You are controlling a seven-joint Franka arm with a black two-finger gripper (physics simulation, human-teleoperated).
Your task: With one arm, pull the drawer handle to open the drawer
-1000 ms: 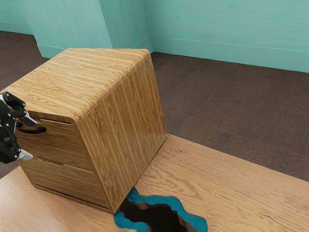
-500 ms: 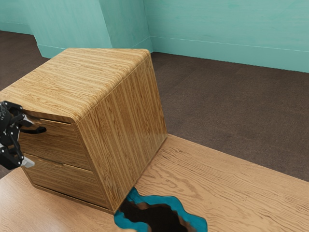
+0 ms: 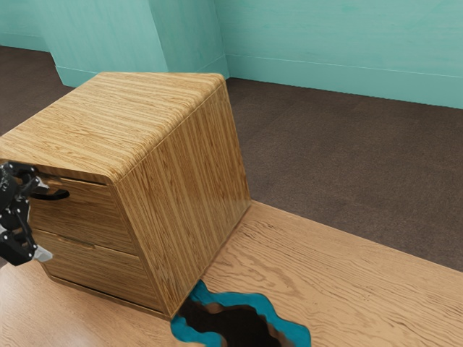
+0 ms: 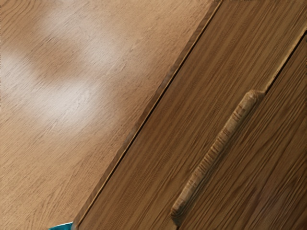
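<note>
Cabinet: a wooden box point(image 3: 137, 123) with two drawers, standing on a wooden table point(image 3: 347, 282), at about 9 o'clock from the middle of the exterior view.
Top drawer: its front point(image 3: 83, 213) faces toward 8 o'clock, above the lower drawer point(image 3: 94, 264).
Handle: a dark loop point(image 3: 54, 194) near the top edge of the top drawer, at 9 o'clock by the picture's border.
Claw: the black gripper point(image 3: 25, 217) hangs right at the handle, on its 8 o'clock side (whether it is clenched, loose or grasping the loop, I cannot tell).
Patch: a dark blot with a teal rim point(image 3: 239, 322) on the table, at 6 o'clock, just off the cabinet's near corner.
Room: brown floor point(image 3: 362, 144), teal wall point(image 3: 325, 36) at 12 o'clock.
Wrist view: a wood-grain handle point(image 4: 216, 153) lies along a drawer front point(image 4: 182, 120) (which drawer, I cannot tell); beside the front runs the table point(image 4: 72, 120).
</note>
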